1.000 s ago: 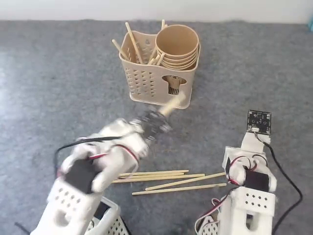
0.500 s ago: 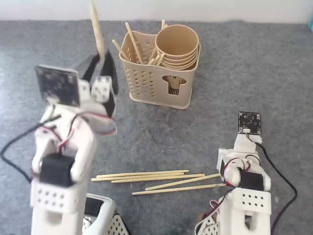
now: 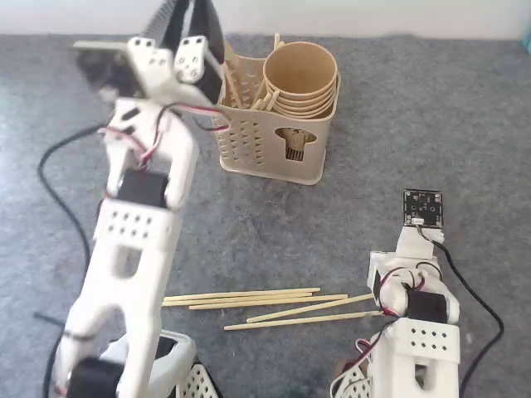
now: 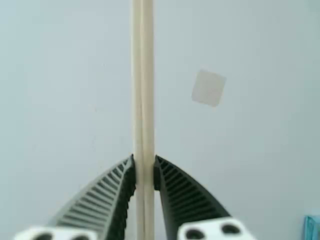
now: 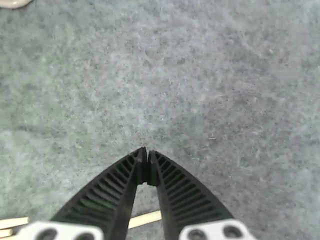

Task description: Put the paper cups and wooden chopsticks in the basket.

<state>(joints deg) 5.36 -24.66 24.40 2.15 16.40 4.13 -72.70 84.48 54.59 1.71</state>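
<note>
Within left tool [image 4: 144,160], wooden chopsticks [image 4: 142,75]

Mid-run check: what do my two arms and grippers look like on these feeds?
The left arm and right arm are white plastic with black servo blocks, hole-dotted bases and red and white wires at the joints; a black cable trails from each. The left gripper and right gripper have black, ribbed, tapering fingers on white mounts. A small black circuit board tops the right wrist.

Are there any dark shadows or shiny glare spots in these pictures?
High view: soft, even light, no hard shadow by the basket. Left wrist view: the chopsticks in the left tool stand against a plain wall, no glare. Right wrist view: carpet evenly lit.
</note>
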